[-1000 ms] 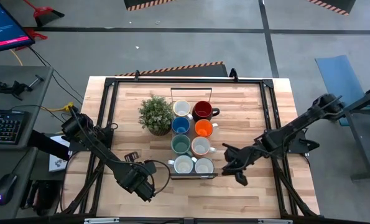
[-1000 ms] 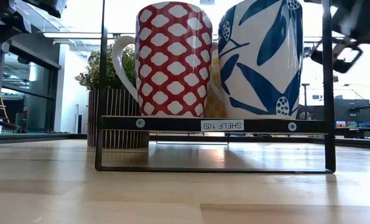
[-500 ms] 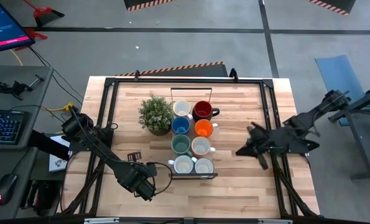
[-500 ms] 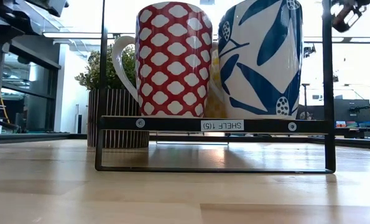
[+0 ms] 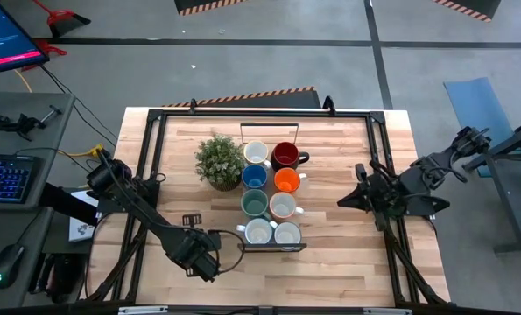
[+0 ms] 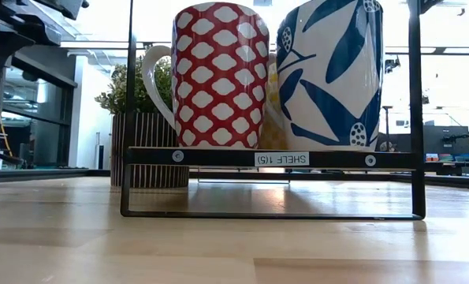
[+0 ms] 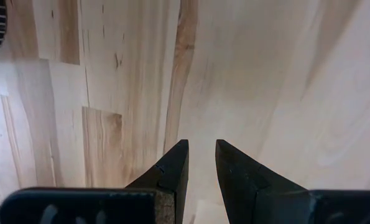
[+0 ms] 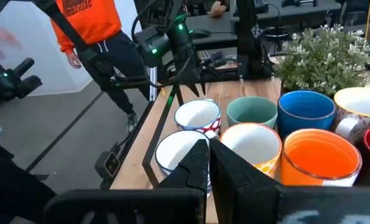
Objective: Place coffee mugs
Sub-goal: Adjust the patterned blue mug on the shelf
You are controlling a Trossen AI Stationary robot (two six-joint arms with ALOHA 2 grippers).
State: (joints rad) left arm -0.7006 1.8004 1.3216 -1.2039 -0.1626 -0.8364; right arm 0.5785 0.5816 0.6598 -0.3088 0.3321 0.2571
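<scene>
Both jaws hold nothing: left gripper (image 5: 187, 218) slightly parted above bare table (image 5: 348, 254), right gripper (image 5: 344, 202) pressed together, well right of the rack (image 5: 271, 248). All 8 coffee mugs (image 5: 271, 193) sit inside it, so placing looks finished; arms likely just retreat

From table height, the red-patterned mug (image 6: 218, 75) and the blue-leaf mug (image 6: 333, 71) hide most of the mugs behind them, and the blue one's rim runs off the top edge. The plant (image 6: 135, 87) is half covered. In the right wrist view, the person in an orange top (image 8: 88, 22) is cut off above the chest.
</scene>
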